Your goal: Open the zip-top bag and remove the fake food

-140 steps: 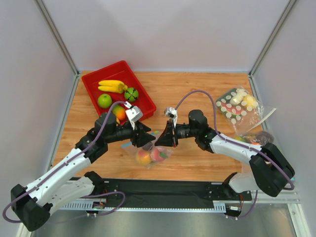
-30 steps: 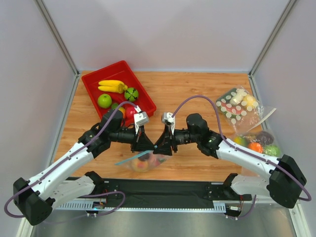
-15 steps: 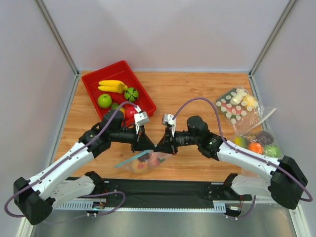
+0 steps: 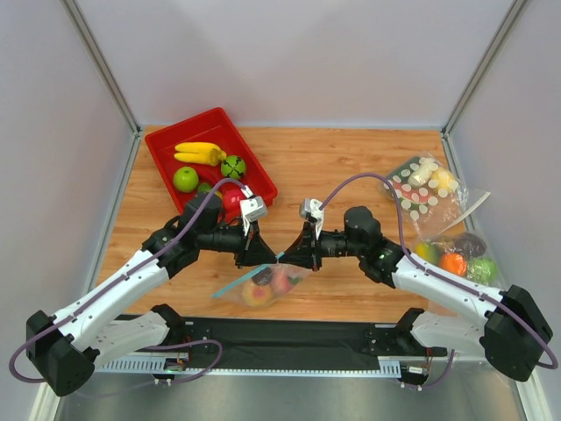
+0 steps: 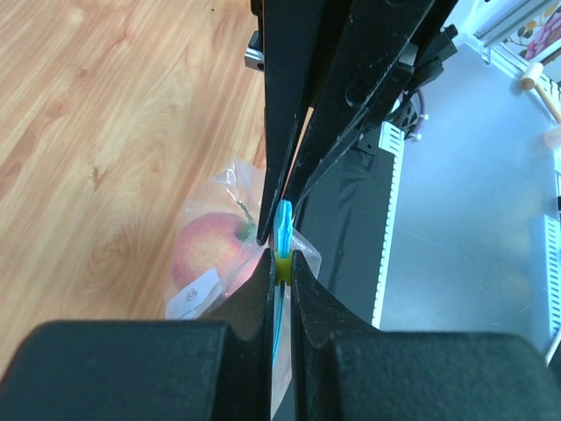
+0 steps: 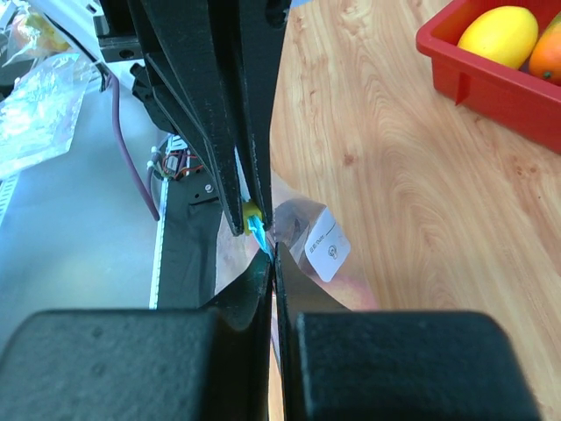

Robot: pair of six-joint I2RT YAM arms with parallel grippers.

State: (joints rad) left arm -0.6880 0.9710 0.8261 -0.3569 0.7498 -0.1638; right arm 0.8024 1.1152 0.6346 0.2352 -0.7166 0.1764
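Wooden counter (image 4: pixel 324 167) fills my top view, a red tray (image 4: pixel 166 151) at far left. Near centre my left gripper (image 4: pixel 266 256) and right gripper (image 4: pixel 289 258) meet tip to tip, each clamped on the zip-top bag (image 4: pixel 263 288) along its teal strip (image 5: pixel 282 230). I see the fake food (image 4: pixel 258 295) inside it.

Wood-grain tabletop (image 4: pixel 333 167): smooth board, satin sheen.
Clear soft plastic zip-top bag (image 4: pixel 263 289): thin glossy film, creased, catches glare.
Light blue-teal zip strip (image 5: pixel 282 230): stiffer, smooth plastic.
Small white label (image 6: pixel 326 248) on the film: looks like matt paper.
Pink-red fake peach (image 5: pixel 210 250) inside: smooth plastic, low sheen.
Left gripper (image 5: pixel 280 259) and right gripper (image 6: pixel 270 254): matt black plastic.
Red rectangular tray (image 4: pixel 162 171): glossy moulded plastic.
White arm shells (image 4: pixel 110 294): smooth, glossy.
Grey sheet at the near edge (image 4: pixel 289 395): dull metal.
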